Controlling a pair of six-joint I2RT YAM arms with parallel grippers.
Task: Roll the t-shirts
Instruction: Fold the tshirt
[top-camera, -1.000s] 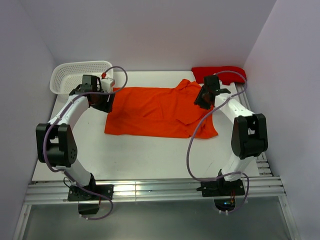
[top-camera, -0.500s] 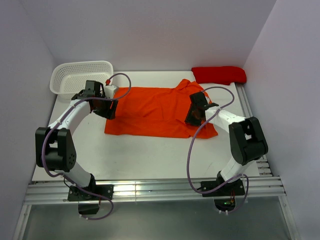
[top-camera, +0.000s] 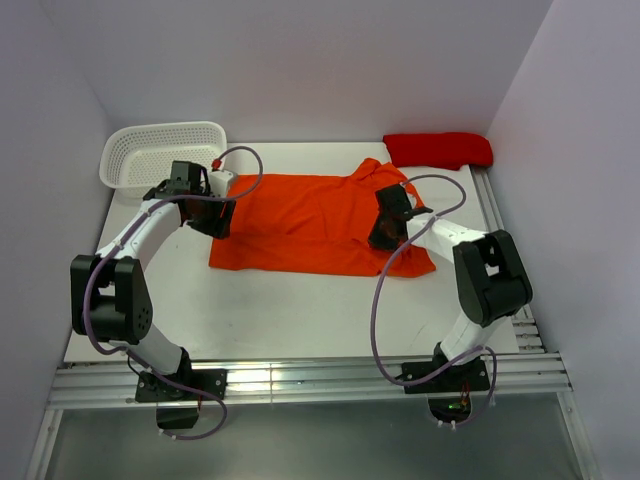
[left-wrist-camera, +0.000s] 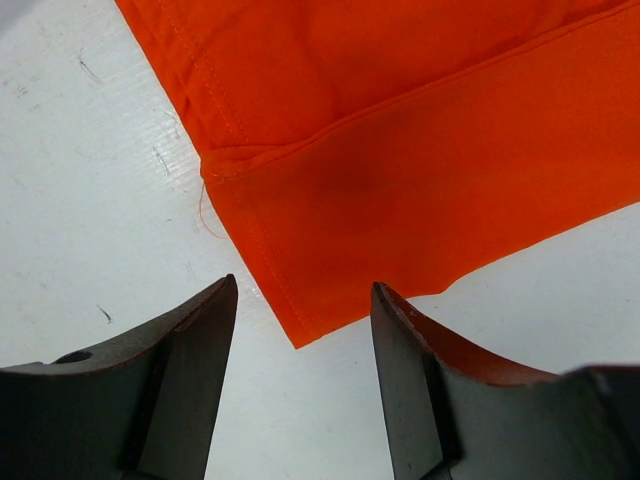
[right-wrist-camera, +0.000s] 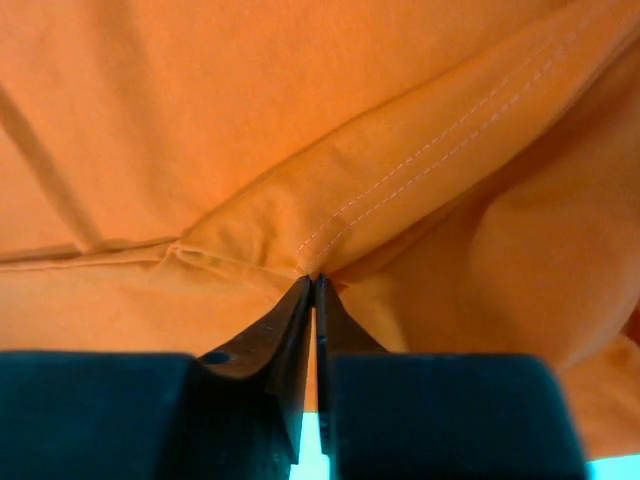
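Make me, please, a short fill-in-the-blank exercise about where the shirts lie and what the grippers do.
The red t-shirt lies at the far ____ corner of the table.
The left gripper hangs ____ over a corner of the orange t-shirt.
The right gripper is ____ on a fold of that shirt.
Missing words: right; open; shut.

I see the flat white table (top-camera: 300, 310) carrying a bright orange cloth t-shirt (top-camera: 310, 225) spread across its middle, a darker red cloth t-shirt (top-camera: 438, 150) bundled at its far right corner, and a white perforated plastic basket (top-camera: 165, 127) at its far left corner.
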